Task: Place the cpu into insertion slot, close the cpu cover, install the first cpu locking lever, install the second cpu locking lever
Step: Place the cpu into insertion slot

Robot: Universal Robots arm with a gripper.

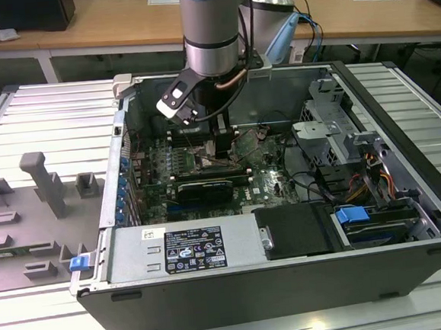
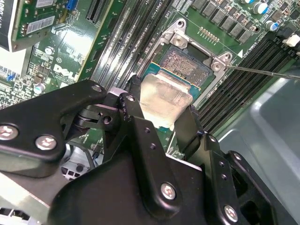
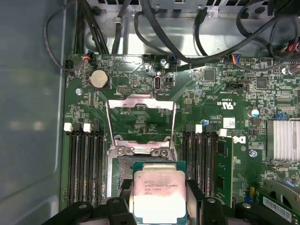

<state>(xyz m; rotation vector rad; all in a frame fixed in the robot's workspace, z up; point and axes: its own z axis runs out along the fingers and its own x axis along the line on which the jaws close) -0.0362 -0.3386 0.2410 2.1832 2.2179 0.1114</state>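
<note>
Gripper [image 3: 159, 199] is clenched on the cpu [image 3: 158, 190]. 2 fingers [image 3: 118, 206], one on each opposite edge of the chip. 1 cpu, metal lid facing up, green rim showing.

In the second wrist view the gripper [image 2: 161, 110] holds the cpu [image 2: 164, 99] over the near part of the insertion slot [image 2: 185, 63]. The far part of the contact field is exposed. Can't tell whether chip and socket are touching.

1 insertion slot [image 3: 123, 168], just beyond the chip in the first wrist view. 1 cpu cover [image 3: 140, 99] past that, swung open and standing off the socket, with green board visible through its window. Further on: 1 coin cell [image 3: 98, 78], then a bundle of black cables [image 3: 187, 42] along the case wall.

In the exterior view, 1 arm [image 1: 210, 28] drops in from top centre. The gripper [image 1: 223, 146] is inside the open computer case [image 1: 291, 282], mid-frame. 1 graphics card [image 1: 203, 189] sits just below it and 1 power supply [image 1: 181, 248] is lower centre. A grey fixture [image 1: 43, 186] sits on the table [image 1: 49, 117] at the exterior view's left.
</note>
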